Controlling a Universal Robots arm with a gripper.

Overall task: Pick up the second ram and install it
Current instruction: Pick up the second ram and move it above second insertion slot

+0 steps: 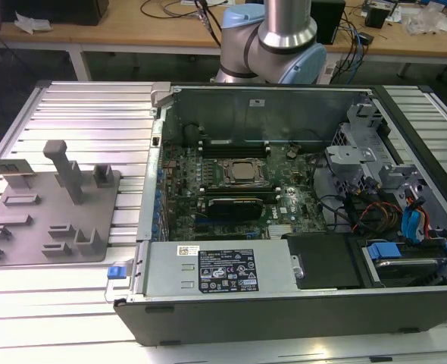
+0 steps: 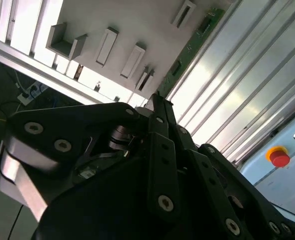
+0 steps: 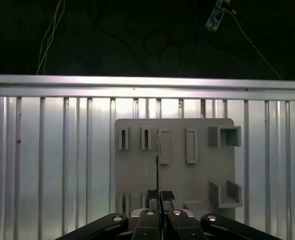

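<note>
The second ram (image 2: 192, 47) is a thin green board with dark chips, and it runs out from my black gripper (image 2: 156, 102). In the first wrist view the ram (image 3: 157, 165) appears edge-on as a narrow dark line. My gripper (image 3: 160, 195) is shut on its near end. The stick hangs over the grey holder block (image 3: 202, 165), with its far end above the row of upright slots. In the exterior view the holder block (image 1: 57, 220) lies on the ribbed metal table at the left. The open computer case (image 1: 284, 303) sits to its right, with the motherboard (image 1: 231, 174) inside.
Long black memory slots (image 1: 235, 145) run beside the processor socket (image 1: 242, 173). Drive bays and bundled cables (image 1: 390, 205) fill the case's right side. The arm's base (image 1: 284, 45) stands behind the case. A red button (image 2: 280, 157) sits past the table's ribbed surface (image 3: 47, 165).
</note>
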